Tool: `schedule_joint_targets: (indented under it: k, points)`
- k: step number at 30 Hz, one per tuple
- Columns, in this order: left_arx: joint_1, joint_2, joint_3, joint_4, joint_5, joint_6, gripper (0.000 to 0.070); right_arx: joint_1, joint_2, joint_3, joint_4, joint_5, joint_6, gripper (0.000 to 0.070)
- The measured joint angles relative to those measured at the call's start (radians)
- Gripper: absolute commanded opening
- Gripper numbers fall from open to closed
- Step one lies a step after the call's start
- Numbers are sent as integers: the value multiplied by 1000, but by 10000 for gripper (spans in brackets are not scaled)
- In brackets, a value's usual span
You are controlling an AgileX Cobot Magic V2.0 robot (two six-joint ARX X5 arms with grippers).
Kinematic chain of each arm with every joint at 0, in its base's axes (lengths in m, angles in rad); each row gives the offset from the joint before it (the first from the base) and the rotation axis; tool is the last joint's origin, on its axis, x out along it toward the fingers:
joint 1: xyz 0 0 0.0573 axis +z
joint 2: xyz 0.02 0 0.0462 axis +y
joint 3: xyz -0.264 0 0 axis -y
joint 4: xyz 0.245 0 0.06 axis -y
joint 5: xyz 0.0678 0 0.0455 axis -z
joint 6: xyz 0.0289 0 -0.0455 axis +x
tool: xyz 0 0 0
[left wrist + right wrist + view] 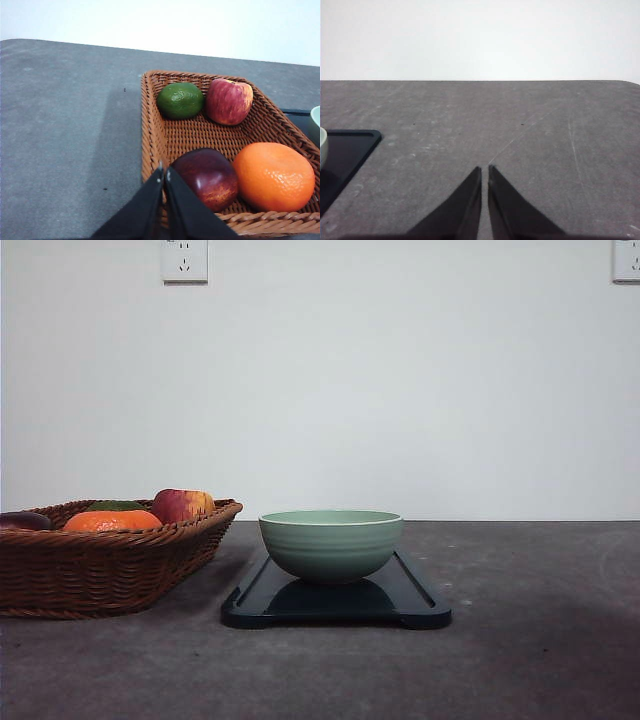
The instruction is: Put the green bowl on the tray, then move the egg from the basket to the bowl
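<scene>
Since the green bowl (pixel 331 544) already sits mid-tray (pixel 420 606), the left gripper (pixel 165 175), clenched at the basket's (pixel 153 135) near rim, must spread; no egg seems visible among the fruit.

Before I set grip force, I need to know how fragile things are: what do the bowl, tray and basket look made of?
Bowl: likely glazed ceramic, with a soft sheen and faint ridges. Tray: smooth glossy black, probably plastic, since it reflects the bowl. Basket: brown woven wicker with visible strands.
</scene>
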Motion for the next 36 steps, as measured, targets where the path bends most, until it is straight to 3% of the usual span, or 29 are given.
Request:
schedule_joint_targets:
  k: [36]
  points:
    - [0,0,0,0,0,0,0,0,0,0,0,0,0,17]
